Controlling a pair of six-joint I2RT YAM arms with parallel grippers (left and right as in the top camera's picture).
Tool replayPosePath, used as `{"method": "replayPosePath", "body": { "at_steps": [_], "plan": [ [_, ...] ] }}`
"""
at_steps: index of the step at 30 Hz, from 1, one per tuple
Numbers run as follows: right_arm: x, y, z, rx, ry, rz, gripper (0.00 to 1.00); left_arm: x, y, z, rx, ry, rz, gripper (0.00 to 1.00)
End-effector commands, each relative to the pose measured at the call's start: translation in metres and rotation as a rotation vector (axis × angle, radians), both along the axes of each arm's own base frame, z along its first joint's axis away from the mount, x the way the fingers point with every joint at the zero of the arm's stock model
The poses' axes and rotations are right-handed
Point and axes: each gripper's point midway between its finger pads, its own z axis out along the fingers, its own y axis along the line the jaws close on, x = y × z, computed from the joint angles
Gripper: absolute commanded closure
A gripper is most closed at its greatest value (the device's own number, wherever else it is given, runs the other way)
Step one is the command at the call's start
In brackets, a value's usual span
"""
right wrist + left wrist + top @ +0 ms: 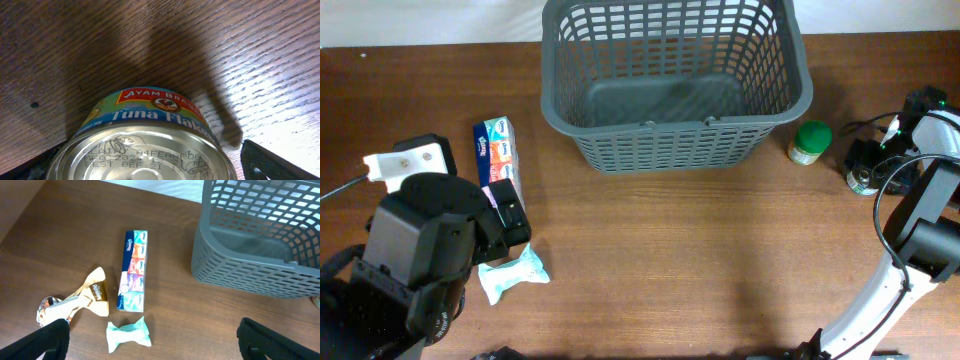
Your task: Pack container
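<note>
Looked down from overhead first. Found the container [675,128] standing upright at the far middle of the table [700,270]. Saw a tissue pack [498,150] lying to its left, well apart, and a teal wrapped packet [513,276] nearer the front edge. Placed the left gripper [508,225] between those two, but could not read its opening from above. Spotted a green-lidded jar [810,141] just beside the container's right front corner. Saw a tin can [861,180] to the right of the jar, with the right gripper [868,165] down over it.

Turned to the left wrist view. Saw the fingers [52,340] in the bottom corners, spread wide, holding nothing. Found the container [240,275] at the upper right. Saw the tissue pack [132,270] lying lengthwise to its left, near but apart. Noted a gold-and-silver wrapper [85,300] just beside the pack's near end, and the teal wrapped packet [128,334] just below that end.

Turned to the right wrist view. Saw the tin can [145,150] close up, standing on the wood, base upward, its label reading "Tuna Flakes". Made out dark fingers [272,162] on either side of it. Could not tell whether they pressed on it.
</note>
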Motion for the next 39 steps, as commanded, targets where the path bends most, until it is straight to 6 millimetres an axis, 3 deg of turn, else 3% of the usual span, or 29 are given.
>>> {"method": "replayPosePath", "body": {
  "at_steps": [1,10,31,39],
  "plan": [
    [0.002,0.009,-0.004,-0.034,0.03,0.033,0.01,0.0,0.0,-0.001,0.007,0.006,-0.009,0.0],
    [0.008,0.017,-0.004,-0.082,0.046,0.076,0.01,0.0,0.0,-0.001,0.008,0.006,-0.009,0.0],
    [-0.006,-0.007,-0.004,-0.076,0.052,0.011,0.01,0.0,0.0,-0.001,0.008,0.006,-0.009,0.0],
    [-0.004,-0.003,-0.004,-0.054,0.04,0.012,0.01,0.0,0.0,-0.001,0.008,0.006,-0.009,0.0]
  ]
}}
